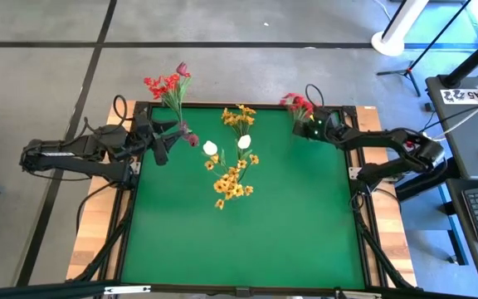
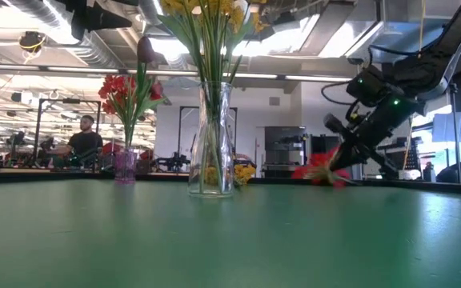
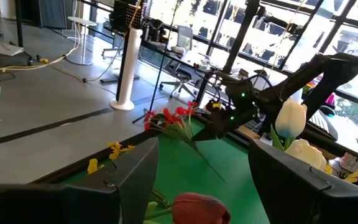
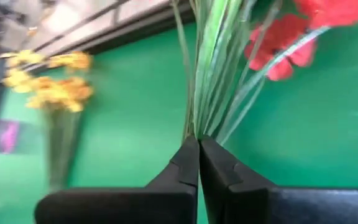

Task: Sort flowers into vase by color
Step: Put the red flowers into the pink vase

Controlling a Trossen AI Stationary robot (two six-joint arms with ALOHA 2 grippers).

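Your right gripper (image 4: 198,163) is pinched tight on the red cluster (image 4: 303,31) stems at the mat's far-right corner; left gripper (image 3: 201,186) hangs spread.

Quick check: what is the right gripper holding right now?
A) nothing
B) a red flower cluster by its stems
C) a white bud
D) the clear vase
B: the right gripper is shut on the green stems of the red flower cluster.

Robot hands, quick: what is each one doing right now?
Left hand: open, empty, beside a dark-red flower bud.
Right hand: shut on the green stems of a red flower cluster.
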